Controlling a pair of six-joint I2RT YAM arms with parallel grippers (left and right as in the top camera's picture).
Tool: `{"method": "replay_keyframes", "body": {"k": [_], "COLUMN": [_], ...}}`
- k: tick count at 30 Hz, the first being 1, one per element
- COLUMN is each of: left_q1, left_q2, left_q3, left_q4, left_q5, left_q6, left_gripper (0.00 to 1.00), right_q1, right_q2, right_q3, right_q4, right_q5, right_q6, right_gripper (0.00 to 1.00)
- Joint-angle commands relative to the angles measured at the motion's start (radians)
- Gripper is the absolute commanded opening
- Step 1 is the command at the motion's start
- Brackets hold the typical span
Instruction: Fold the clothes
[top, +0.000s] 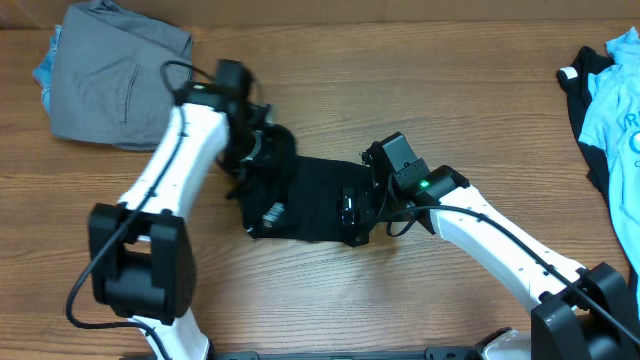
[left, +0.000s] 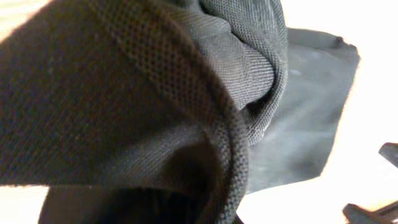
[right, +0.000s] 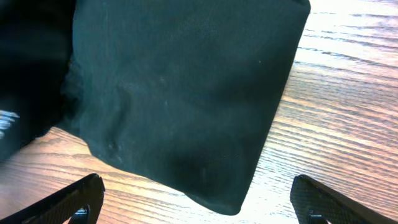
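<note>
While left gripper (top: 252, 148) pinches bunched black T-shirt (top: 312, 205) and right gripper (right: 199, 202) gapes empty above it, pulling may drag cloth beneath right gripper, undoing fold.

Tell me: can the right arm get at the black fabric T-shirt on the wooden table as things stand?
Probably yes: the right tool hangs open just over a corner of the black fabric T-shirt, nothing in between.

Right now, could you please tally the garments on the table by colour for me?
Grey: 1, the grey garment
Black: 2, the black T-shirt and a dark garment at right
Light blue: 2, the light blue shirt and blue fabric under the grey
Total: 5
</note>
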Motion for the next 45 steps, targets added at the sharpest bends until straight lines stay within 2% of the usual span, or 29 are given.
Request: {"method": "replay_keyframes", "body": {"k": [1,9,12,16,18,20,22,24,31,36,38,39,42,45], "left_q1": [-0.074,-0.196,-0.219,-0.243,-0.253,-0.265,-0.286,-0.303,-0.351,-0.293,-0.243,-0.185,-0.086,0.000], "left_q2": [-0.024,-0.024,-0.024,-0.024,-0.024,-0.024,-0.024,-0.024,-0.026,-0.046,-0.058,-0.068,-0.077,-0.075], "left_q3": [0.023,0.023,0.023,0.023,0.023,0.023,0.022,0.022,0.024,0.092,0.137,0.181,0.222,0.218], "left_q4": [0.024,0.098,0.106,0.116,0.120,0.122,0.131,0.146,0.203,0.120,0.046,-0.043,-0.159,-0.216], "left_q5": [-0.014,-0.014,-0.013,-0.013,-0.013,-0.013,0.000,0.029,0.100,0.019,-0.017,-0.050,-0.117,-0.137], "left_q6": [-0.076,-0.125,-0.126,-0.126,-0.126,-0.126,-0.126,-0.125,-0.122,-0.122,-0.122,-0.122,-0.126,-0.125], "left_gripper": [0.04,0.04,0.13,0.14,0.19,0.39,0.40,0.46,0.29,0.29,0.37,0.43,0.52,0.77], "right_q1": [-0.023,-0.137,-0.163,-0.185,-0.194,-0.203,-0.226,-0.254,-0.376,-0.405,-0.405,-0.401,-0.383,-0.352], "right_q2": [-0.002,-0.002,-0.002,-0.002,-0.002,-0.002,-0.002,-0.002,-0.002,-0.002,-0.002,-0.002,-0.001,0.008], "right_q3": [-0.005,0.013,0.016,0.016,0.017,0.019,0.033,0.053,0.206,0.287,0.290,0.290,0.289,0.285], "right_q4": [0.007,-0.012,-0.030,-0.040,-0.040,-0.041,-0.053,-0.071,-0.245,-0.318,-0.308,-0.293,-0.272,-0.274], "right_q5": [-0.026,-0.098,-0.098,-0.099,-0.099,-0.103,-0.114,-0.134,-0.173,-0.193,-0.230,-0.279,-0.312,-0.290], "right_q6": [0.001,0.045,0.044,0.041,0.042,0.042,0.042,0.042,-0.031,-0.034,-0.034,-0.033,-0.016,0.041], "right_gripper": [1.00,1.00,1.00,1.00,1.00,1.00,1.00,1.00,1.00,1.00,1.00,1.00,1.00,0.99]}}
